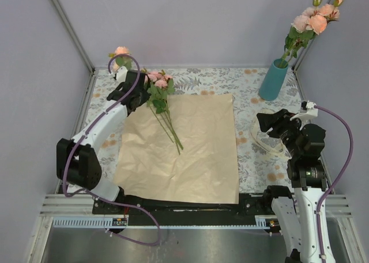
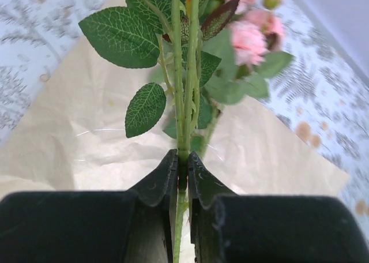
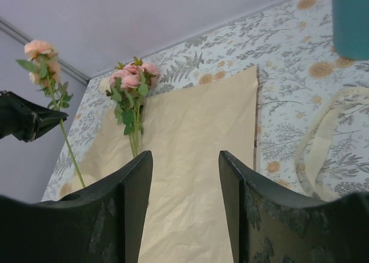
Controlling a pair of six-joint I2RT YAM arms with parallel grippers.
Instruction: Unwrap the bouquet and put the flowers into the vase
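Unwrap looks done: paper point(image 1: 190, 153) lies open and flat on the bench point(image 1: 219, 78). Step in hand is loading the vase point(image 1: 273, 81), which stands at the far-R corner w/ a few blooms point(image 1: 314, 19) in it already.

L jaws are pinched tight on one flower point(image 1: 121, 51), gripped partway up the stem. It's roughly upright, head up, at the far-L side by the paper's corner. A bunch point(image 1: 159, 85) lies on the paper just beside it, heads to the back, stems toward centre.

R jaws stand apart w/ nothing btwn them. They're on the R side, nearer than the vase, by a cream loop point(image 3: 320, 142) lying on the cloth.

Next, as I judge it: the held flower must cross the whole bench to the vase, prob. via handover to R. The stem end then has to go down the slim mouth w/o snagging the leaves or tipping the vase. The bunch follows after.
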